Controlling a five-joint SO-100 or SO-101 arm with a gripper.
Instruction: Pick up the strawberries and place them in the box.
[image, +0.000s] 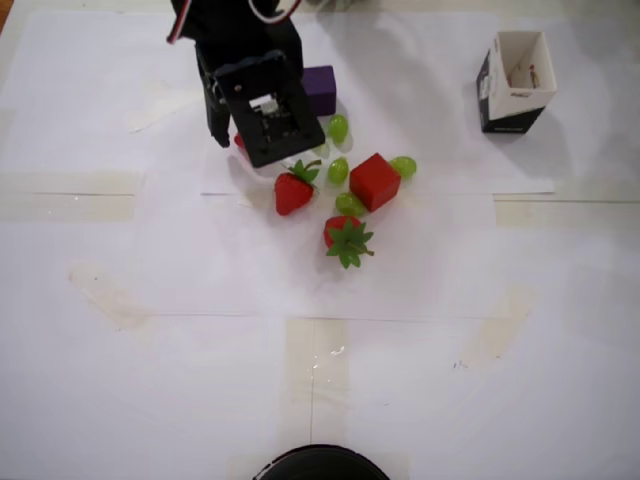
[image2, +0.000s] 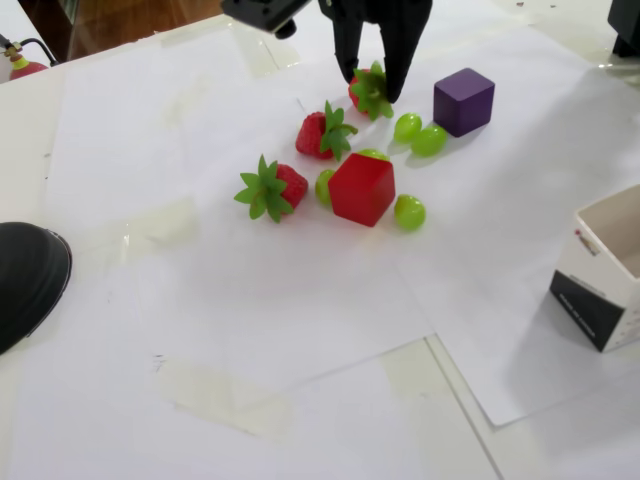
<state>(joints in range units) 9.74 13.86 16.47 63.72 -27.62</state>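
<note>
— White inside, the box (image2: 612, 262) holds no berry you can see?
— None — all three on the paper. Your claw (image2: 371, 88) straddles the far berry (image2: 368, 88), fingers spread, not yet pinching. Two more (image2: 322, 132) (image2: 272, 189) wait.

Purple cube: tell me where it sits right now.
In the fixed view the purple cube sits on the white paper at upper right, just right of two green grapes and right of the end effector.
</note>
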